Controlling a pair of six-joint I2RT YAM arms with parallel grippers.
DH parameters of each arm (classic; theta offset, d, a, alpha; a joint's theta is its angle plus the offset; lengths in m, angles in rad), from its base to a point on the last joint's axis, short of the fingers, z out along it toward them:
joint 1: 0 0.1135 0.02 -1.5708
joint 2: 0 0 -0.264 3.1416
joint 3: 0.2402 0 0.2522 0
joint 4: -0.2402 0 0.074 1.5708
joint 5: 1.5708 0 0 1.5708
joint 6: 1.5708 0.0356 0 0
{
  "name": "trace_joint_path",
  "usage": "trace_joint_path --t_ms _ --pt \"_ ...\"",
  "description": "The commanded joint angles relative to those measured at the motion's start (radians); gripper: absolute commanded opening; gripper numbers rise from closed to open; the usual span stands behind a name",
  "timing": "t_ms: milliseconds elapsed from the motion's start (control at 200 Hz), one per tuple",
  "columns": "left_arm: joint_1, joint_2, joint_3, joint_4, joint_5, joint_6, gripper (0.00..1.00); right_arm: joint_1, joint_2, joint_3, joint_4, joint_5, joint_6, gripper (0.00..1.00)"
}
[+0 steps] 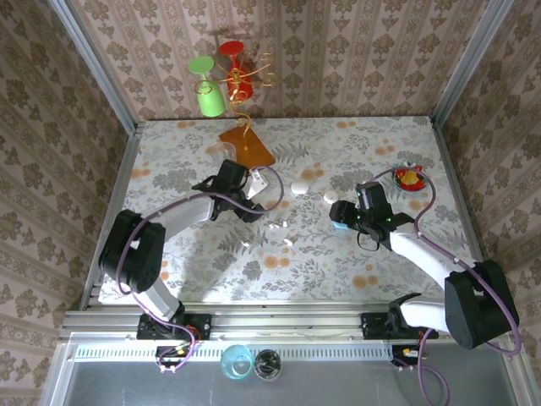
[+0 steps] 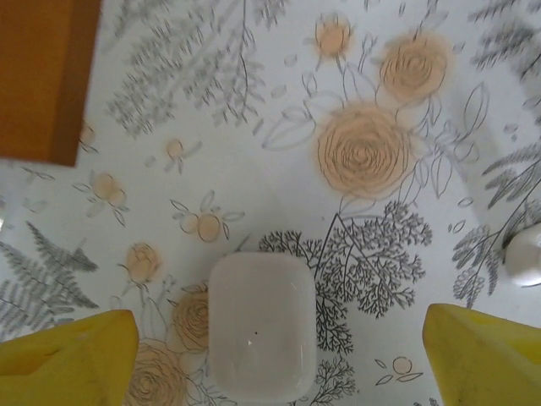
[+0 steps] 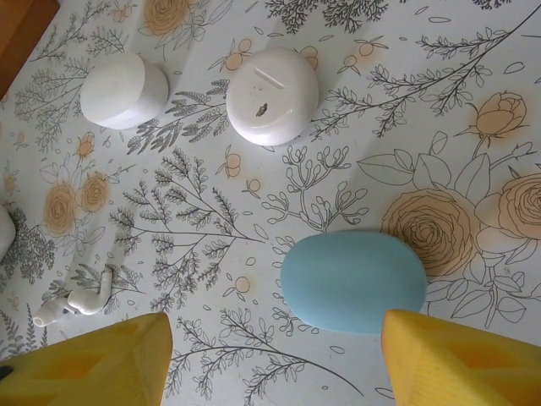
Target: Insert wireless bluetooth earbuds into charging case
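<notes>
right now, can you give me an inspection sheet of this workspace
surface: floral tablecloth, flat
job's things: earbuds loose on the cloth; white case, two white pebble cases and blue case look closed
clutter: brown board, red bowl, cup stand
grippers: left gripper open astride the white case; right gripper open at the blue case
cables: purple cable along each arm
surroundings: patterned walls, metal frame

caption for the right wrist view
Open right gripper over a light blue case, two white cases beyond, earbuds lying at left
</notes>
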Motion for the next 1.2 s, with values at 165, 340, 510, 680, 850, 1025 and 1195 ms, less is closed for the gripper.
trace_joint_path --t_ms 165,340,510,680,850,1025,1195 --pt "0.019 0.105 0.073 -0.091 -0.082 -0.009 0.86 0.005 0.018 0.029 -0.016 0.036 -0.019 0.67" --pt "0.027 0.138 0.087 -0.109 -0.094 -0.013 0.86 0.006 0.048 0.036 -0.009 0.025 -0.016 0.67" --pt "0.029 0.168 0.102 -0.143 -0.094 -0.007 0.78 0.006 0.063 0.047 -0.005 0.026 -0.015 0.67" --pt "0.03 0.18 0.096 -0.137 -0.093 0.001 0.69 0.006 0.071 0.062 -0.004 0.02 -0.018 0.67" --pt "0.033 0.213 0.109 -0.143 -0.112 -0.005 0.55 0.005 0.069 0.083 -0.02 0.012 -0.024 0.67" --pt "0.033 0.186 0.076 -0.11 -0.112 0.003 0.45 0.006 0.065 0.077 -0.007 -0.006 -0.017 0.67" --pt "0.02 0.087 0.011 -0.029 -0.112 0.023 0.42 0.003 0.071 0.08 0.002 -0.005 -0.041 0.66"
